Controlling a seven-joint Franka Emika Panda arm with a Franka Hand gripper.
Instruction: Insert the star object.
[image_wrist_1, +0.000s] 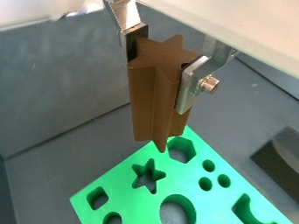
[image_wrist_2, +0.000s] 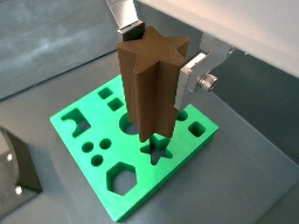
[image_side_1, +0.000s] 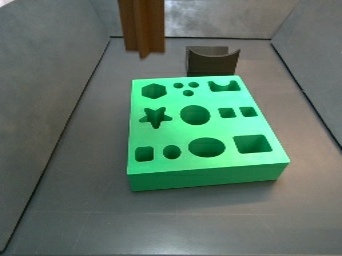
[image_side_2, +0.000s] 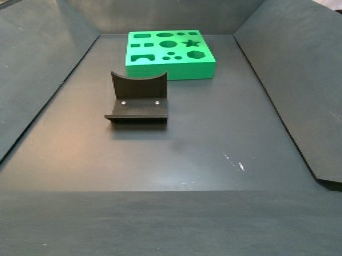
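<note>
The claw (image_wrist_1: 163, 59) is gripping the star (image_wrist_1: 156, 96) upright, hanging above the green block (image_wrist_2: 135, 188) near its star hole (image_wrist_2: 156, 149), while the fixture (image_side_2: 138, 97) is standing apart on the dark tabletop (image_side_2: 174, 170), with no writing legible.

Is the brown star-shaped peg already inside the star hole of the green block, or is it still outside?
Outside. The hand holds the brown star-shaped peg upright, above the green block; its star hole is empty.
</note>
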